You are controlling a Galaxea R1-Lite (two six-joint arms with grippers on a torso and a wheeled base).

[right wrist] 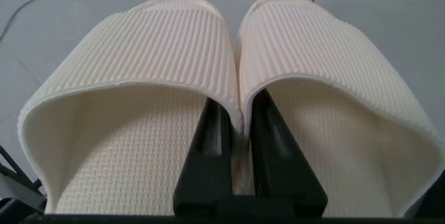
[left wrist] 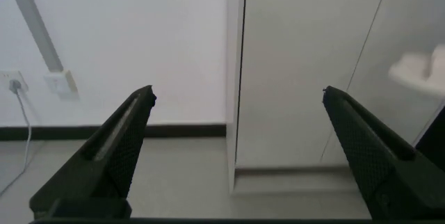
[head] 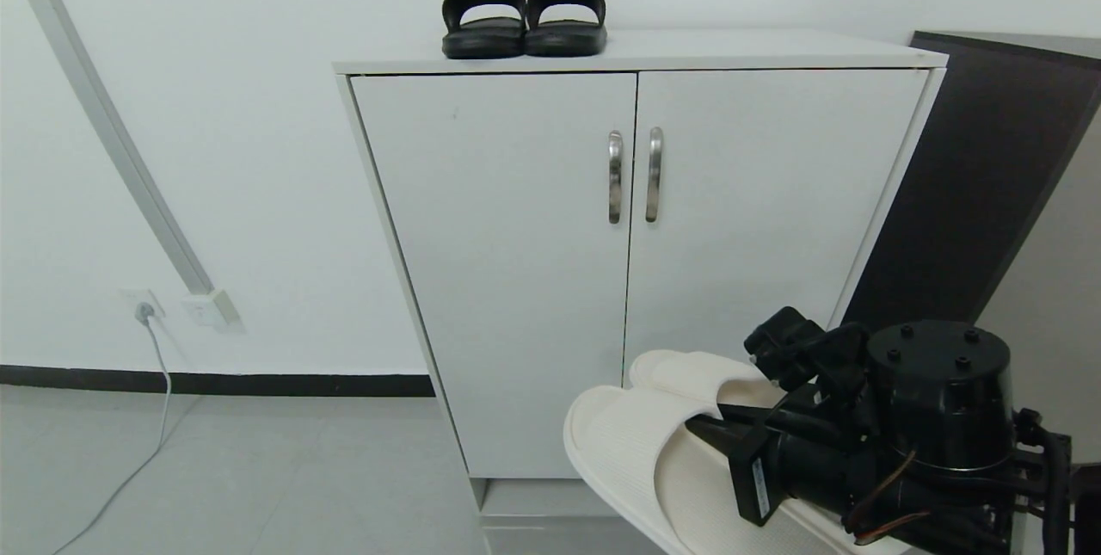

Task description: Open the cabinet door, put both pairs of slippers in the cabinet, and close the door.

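Facing the closed cabinet [head: 516, 280], the right gripper [right wrist: 236, 123] clamped the white slippers [head: 636, 443] together, while the left gripper [left wrist: 236, 99] gaped apart.

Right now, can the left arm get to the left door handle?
Probably yes. The left gripper is open and empty, facing the cabinet, and nothing blocks the left door handle; the white slippers sit lower, to the right.

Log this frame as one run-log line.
cabinet doors: both shut | black slippers: on cabinet top | white slippers: in right gripper | left gripper: open, empty
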